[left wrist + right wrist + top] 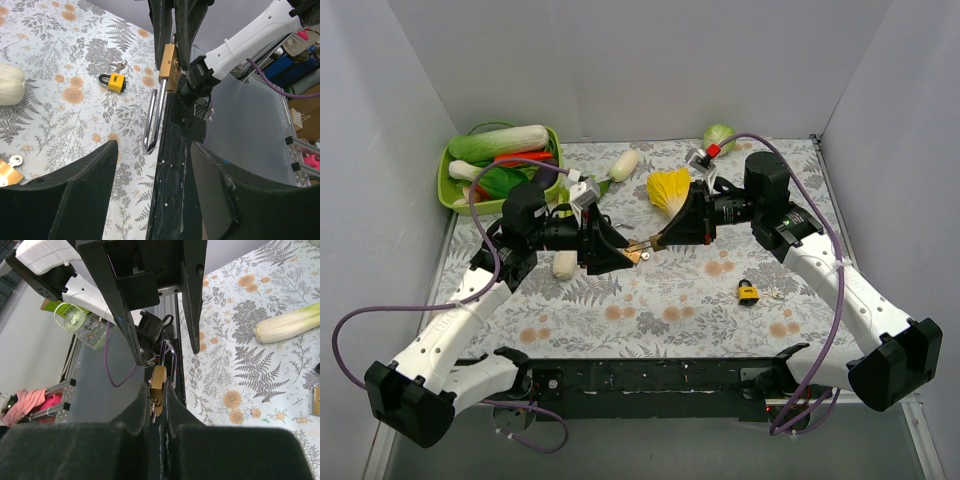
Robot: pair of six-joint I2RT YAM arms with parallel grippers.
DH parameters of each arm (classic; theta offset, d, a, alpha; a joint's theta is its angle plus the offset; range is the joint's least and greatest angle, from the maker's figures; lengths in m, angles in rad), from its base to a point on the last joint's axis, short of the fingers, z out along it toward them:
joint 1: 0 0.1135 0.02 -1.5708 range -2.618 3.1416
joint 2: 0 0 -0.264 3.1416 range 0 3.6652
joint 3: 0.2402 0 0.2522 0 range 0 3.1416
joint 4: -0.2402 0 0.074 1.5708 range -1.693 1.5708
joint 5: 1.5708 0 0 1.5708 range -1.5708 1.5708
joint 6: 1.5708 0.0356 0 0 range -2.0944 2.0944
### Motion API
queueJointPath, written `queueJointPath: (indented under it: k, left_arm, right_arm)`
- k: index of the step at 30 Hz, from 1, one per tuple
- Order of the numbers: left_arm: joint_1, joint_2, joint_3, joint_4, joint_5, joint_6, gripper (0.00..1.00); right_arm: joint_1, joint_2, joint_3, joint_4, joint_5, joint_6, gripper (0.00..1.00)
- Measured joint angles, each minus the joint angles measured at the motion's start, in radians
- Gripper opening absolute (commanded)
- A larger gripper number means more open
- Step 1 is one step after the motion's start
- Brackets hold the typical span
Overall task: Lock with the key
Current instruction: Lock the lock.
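A brass padlock point(639, 251) hangs in the air between my two grippers at the table's middle. My right gripper point(660, 240) is shut on the key point(154, 404) that sits in its keyhole. The steel shackle point(152, 122) points toward my left gripper point(623, 256). My left gripper point(154, 146) is open, its jaws wide apart on either side of the shackle's tip, not touching it. In the right wrist view its fingers point(120, 315) stand spread beyond the lock.
A small yellow padlock point(748, 291) with loose keys point(776, 293) lies right of centre, also in the left wrist view point(115, 82). A green basket point(445, 185) of vegetables stands at the back left. Yellow leaves point(668, 188), a white root point(623, 165) and a cabbage point(720, 135) lie behind.
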Motion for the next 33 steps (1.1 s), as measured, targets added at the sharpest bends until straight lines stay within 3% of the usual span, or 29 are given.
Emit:
queueJointPath:
  k: [4, 13, 16, 18, 19, 21, 24, 33]
  left_arm:
    - [-0.035, 0.017, 0.0, 0.008, -0.021, 0.004, 0.51]
    - [-0.06, 0.032, 0.0, 0.02, -0.033, 0.008, 0.01]
    - [-0.06, 0.032, 0.0, 0.024, -0.016, 0.012, 0.0]
    - [-0.062, 0.032, 0.0, 0.027, -0.005, 0.012, 0.0]
    - [-0.062, 0.032, 0.0, 0.026, -0.002, 0.011, 0.0]
    - [-0.064, 0.033, 0.0, 0.017, 0.003, 0.01, 0.0]
    - [-0.064, 0.034, 0.001, -0.003, 0.01, 0.013, 0.0]
    - [-0.064, 0.074, 0.052, -0.08, 0.044, 0.047, 0.0]
  right_arm:
    - [0.0, 0.0, -0.008, 0.032, -0.006, 0.026, 0.01]
    - [0.005, -0.001, -0.03, 0.045, -0.006, 0.041, 0.01]
    - [0.006, -0.001, -0.03, 0.046, -0.01, 0.039, 0.04]
    - [0.006, -0.001, -0.028, 0.032, -0.017, 0.019, 0.27]
    - [0.006, -0.001, -0.022, 0.012, -0.018, 0.001, 0.45]
    - [0.008, 0.003, 0.005, -0.06, -0.013, -0.075, 0.57]
    - [0.011, 0.012, 0.055, -0.189, 0.005, -0.225, 0.63]
    - [0.019, 0.033, 0.103, -0.462, 0.055, -0.55, 0.68]
